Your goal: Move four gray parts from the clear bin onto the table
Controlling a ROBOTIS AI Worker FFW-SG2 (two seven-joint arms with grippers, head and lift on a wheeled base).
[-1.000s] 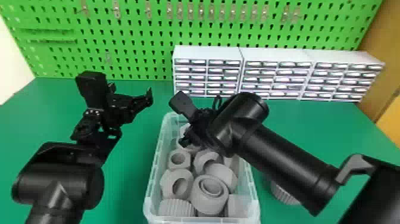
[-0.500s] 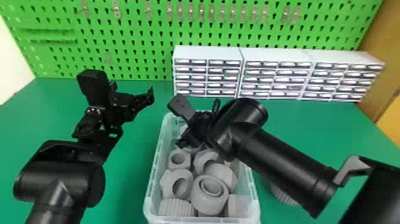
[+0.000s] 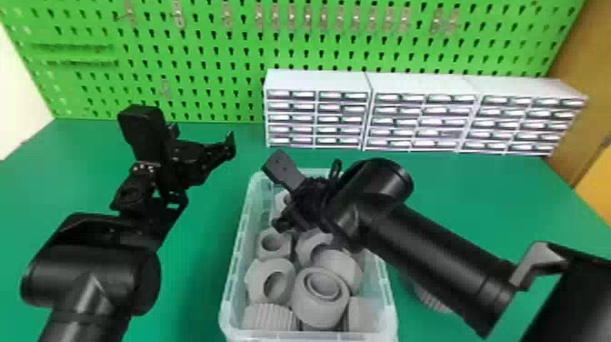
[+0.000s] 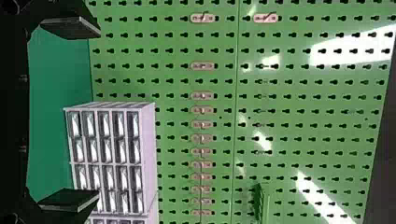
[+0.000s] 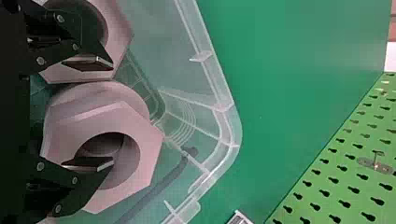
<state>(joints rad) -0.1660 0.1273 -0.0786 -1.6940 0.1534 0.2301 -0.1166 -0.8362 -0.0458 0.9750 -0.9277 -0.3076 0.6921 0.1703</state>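
Right tool [image 3: 285, 220] (spread) over bin [image 3: 237, 254]

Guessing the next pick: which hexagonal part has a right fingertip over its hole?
The nut nearer the corner of the clear bin: one tip of the right gripper overlaps its hole, the other overlaps the second nut beside its hole.
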